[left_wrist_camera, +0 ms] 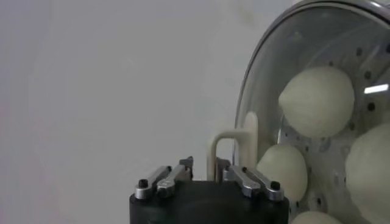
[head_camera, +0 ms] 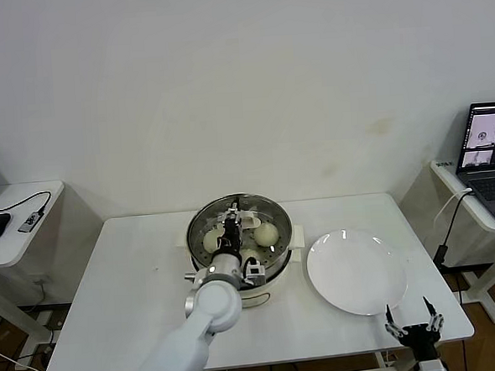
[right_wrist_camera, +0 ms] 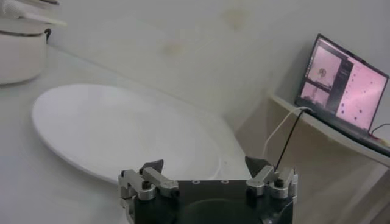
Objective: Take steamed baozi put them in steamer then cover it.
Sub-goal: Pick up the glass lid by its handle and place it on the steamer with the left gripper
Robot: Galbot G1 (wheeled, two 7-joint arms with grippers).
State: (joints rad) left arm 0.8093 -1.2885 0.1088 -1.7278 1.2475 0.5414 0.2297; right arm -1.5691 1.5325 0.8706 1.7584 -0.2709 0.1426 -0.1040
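Nearest the head camera, at the bench's (head_camera: 113, 328) front right corner, the right end effector (head_camera: 414, 318) sits parked with its fingers spread wide and nothing between them. Just beyond it lies a flat white plate (head_camera: 356, 271), bare, which the right wrist view shows as a broad disc (right_wrist_camera: 122, 137) ahead of the spread fingers.

Left of the plate, the left arm reaches in from the front edge, and the left end effector (head_camera: 232, 230) is over the middle of the steamer (head_camera: 274, 280). The cover (head_camera: 270, 209) sits on the steamer's rim. In the left wrist view, the left end effector (left_wrist_camera: 204, 176) has its fingers on either side of the cover's cream handle (left_wrist_camera: 234, 149), with small gaps showing on both sides, so they are parted and not clamped on it. Through the glass (left_wrist_camera: 317, 36) the steamed baozi (left_wrist_camera: 317, 100) rest on the perforated tray; the head view shows them (head_camera: 266, 233) inside the pot.

Farther right, an open laptop (head_camera: 491, 158) stands on a side table (head_camera: 449, 177).
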